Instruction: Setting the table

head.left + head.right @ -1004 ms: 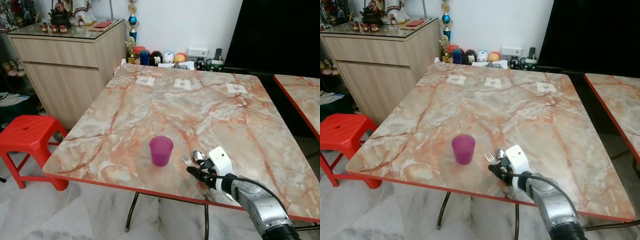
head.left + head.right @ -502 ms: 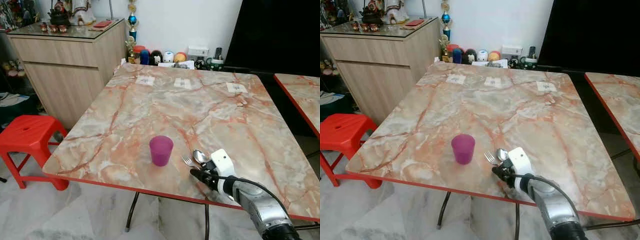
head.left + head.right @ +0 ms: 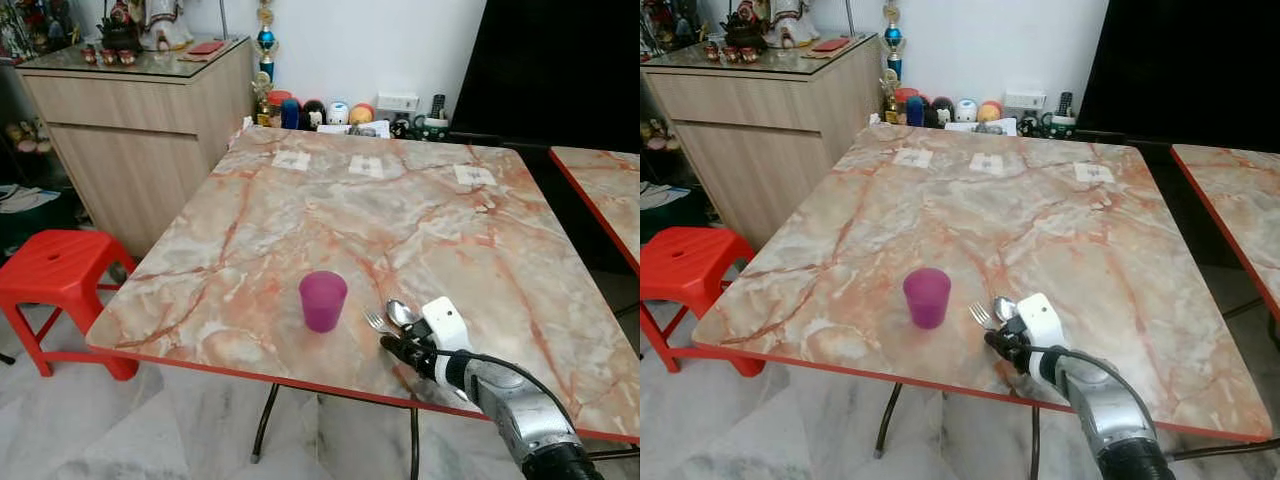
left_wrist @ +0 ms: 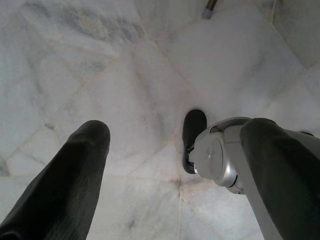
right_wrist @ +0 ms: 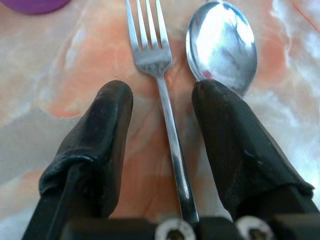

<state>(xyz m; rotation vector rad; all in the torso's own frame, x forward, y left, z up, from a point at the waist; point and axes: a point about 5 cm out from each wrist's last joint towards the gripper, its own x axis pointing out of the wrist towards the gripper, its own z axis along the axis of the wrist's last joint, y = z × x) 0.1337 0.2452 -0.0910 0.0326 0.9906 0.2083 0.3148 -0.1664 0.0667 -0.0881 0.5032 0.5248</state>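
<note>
Marble table [image 3: 300, 215]: right claw [image 5: 162, 107] fingers apart astride fork [image 5: 150, 55], spoon [image 5: 222, 42] beside; no legible labels

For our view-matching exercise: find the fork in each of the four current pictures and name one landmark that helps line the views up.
Left eye view: fork near the table's front edge, right of the purple cup.
Right eye view: fork in the same spot.
Left wrist view: not in it.
Right wrist view: fork between the right gripper fingers.
Shared landmark: the spoon beside it.

purple cup [image 3: 322, 300], fork [image 3: 375, 321], spoon [image 3: 401, 313]
</note>
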